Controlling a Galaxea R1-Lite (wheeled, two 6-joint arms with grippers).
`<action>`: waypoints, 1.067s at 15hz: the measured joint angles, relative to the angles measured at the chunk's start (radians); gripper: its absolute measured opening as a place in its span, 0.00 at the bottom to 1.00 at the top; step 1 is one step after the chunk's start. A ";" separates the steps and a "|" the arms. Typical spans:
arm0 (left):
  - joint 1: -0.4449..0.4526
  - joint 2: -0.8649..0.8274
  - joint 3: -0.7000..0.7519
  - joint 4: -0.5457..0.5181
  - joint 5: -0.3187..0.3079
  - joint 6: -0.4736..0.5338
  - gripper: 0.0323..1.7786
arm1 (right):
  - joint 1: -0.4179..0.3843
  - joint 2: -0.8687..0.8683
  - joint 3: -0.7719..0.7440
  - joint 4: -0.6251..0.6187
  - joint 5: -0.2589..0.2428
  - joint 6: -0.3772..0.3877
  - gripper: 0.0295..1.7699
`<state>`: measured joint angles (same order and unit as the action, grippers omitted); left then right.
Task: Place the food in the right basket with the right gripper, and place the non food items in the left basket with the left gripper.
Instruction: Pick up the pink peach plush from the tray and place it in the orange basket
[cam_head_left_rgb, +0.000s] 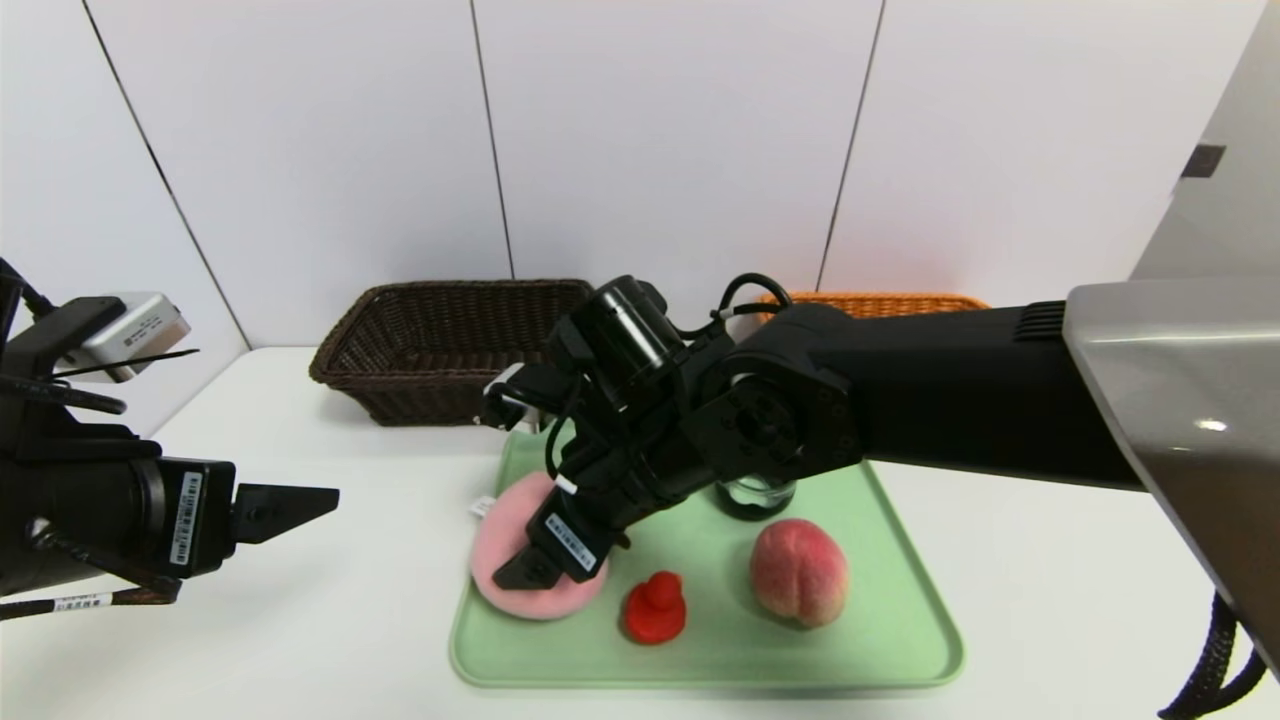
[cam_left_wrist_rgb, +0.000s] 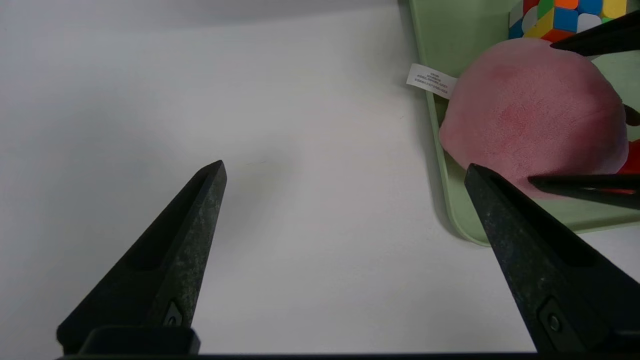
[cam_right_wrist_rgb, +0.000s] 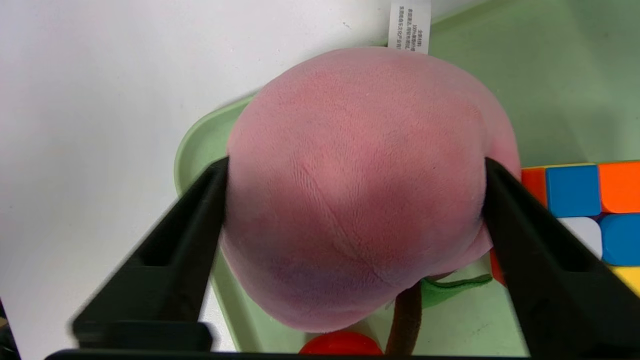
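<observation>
A pink plush peach (cam_head_left_rgb: 512, 528) with a white tag lies at the left end of the green tray (cam_head_left_rgb: 880, 640). My right gripper (cam_right_wrist_rgb: 355, 165) reaches down over it, and its two fingers press against the plush's opposite sides. On the tray also sit a small red toy (cam_head_left_rgb: 655, 608), a realistic peach (cam_head_left_rgb: 798, 572), a glass jar (cam_head_left_rgb: 755, 497) partly behind the arm, and a coloured puzzle cube (cam_right_wrist_rgb: 585, 210). My left gripper (cam_left_wrist_rgb: 345, 166) hangs open over bare table left of the tray, holding nothing.
The brown wicker basket (cam_head_left_rgb: 440, 345) stands at the back left. The orange basket (cam_head_left_rgb: 880, 302) stands at the back right, mostly hidden behind my right arm. The white table (cam_head_left_rgb: 330, 620) spreads around the tray.
</observation>
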<state>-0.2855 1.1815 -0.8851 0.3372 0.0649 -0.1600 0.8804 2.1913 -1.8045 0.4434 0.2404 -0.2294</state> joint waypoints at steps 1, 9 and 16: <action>0.000 0.000 0.000 0.000 0.000 0.000 0.95 | 0.002 0.001 0.000 0.000 0.000 0.000 0.75; 0.000 -0.003 -0.005 0.001 0.000 0.000 0.95 | 0.004 -0.051 -0.037 0.006 0.003 0.016 0.36; 0.000 -0.019 -0.011 -0.001 0.000 -0.001 0.95 | -0.123 -0.193 -0.106 0.006 -0.034 0.162 0.36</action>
<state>-0.2855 1.1628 -0.8966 0.3362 0.0653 -0.1611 0.7577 1.9987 -1.9102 0.4494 0.2062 -0.0672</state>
